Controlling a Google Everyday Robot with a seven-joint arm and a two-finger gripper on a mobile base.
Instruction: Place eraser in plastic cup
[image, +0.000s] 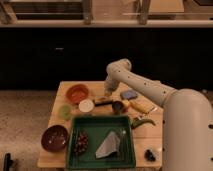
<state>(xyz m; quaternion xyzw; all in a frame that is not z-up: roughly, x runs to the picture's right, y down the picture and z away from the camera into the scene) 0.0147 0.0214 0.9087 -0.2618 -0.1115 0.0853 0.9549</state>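
My gripper (107, 92) hangs at the end of the white arm over the back middle of the wooden table (64, 89), just right of an orange bowl (77, 93). A small green plastic cup (65, 111) stands at the table's left, in front of the orange bowl and well left of the gripper. I cannot make out the eraser for certain. A thin dark bar (102, 103) lies just below the gripper, and a blue block (129, 94) lies to its right.
A white round lid (86, 105), a dark cup (118, 106), a yellow object (140, 106) and a green chili (144, 122) lie mid-table. A green tray (78, 125) with a grey cloth sits in front. A brown bowl (55, 138) is front left.
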